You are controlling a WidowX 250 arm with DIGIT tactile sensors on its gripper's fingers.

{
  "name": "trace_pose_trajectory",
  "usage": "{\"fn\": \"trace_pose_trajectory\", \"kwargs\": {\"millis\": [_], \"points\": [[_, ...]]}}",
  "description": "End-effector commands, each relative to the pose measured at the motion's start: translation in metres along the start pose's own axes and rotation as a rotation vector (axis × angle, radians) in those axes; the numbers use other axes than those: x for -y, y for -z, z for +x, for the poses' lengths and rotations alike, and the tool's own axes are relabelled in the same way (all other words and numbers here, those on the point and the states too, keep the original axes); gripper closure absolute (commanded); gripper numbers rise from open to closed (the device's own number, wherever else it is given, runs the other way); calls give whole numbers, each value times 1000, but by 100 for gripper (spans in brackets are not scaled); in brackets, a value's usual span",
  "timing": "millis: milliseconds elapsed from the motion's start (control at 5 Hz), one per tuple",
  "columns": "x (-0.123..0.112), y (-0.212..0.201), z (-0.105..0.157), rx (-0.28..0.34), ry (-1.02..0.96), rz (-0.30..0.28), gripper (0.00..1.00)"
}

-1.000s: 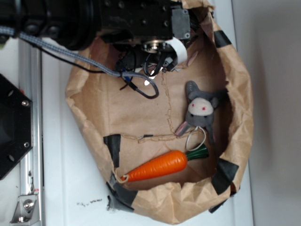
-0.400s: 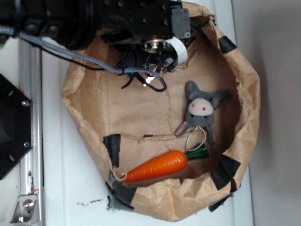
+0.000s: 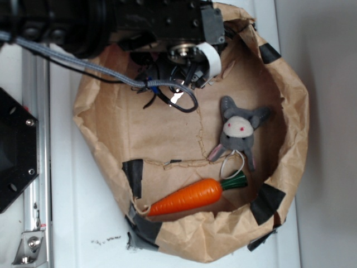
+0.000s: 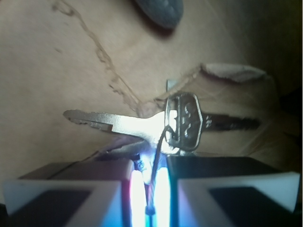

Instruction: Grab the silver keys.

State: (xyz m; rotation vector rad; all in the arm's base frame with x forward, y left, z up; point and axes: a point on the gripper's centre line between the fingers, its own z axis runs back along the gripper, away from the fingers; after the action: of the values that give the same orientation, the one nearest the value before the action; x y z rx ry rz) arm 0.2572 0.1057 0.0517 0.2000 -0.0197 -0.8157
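Holding silver keys (image 4: 156, 125) | gripper (image 4: 149, 182) fingers nearly closed on the thin ring | bag rim has shifted since a second ago | you look ready to lift

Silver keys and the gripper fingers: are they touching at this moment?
Touching. In the wrist view the fingers are nearly closed on the wire ring of the silver keys, which fan out just beyond the tips.
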Motion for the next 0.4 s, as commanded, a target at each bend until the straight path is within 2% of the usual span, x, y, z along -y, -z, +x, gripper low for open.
{"fn": "trace_pose_trajectory", "kwargs": {"millis": [0,200], "points": [[15,-89,20,110,-73,-43,100],[34,-137,23,280,-36,-194,100]]}}
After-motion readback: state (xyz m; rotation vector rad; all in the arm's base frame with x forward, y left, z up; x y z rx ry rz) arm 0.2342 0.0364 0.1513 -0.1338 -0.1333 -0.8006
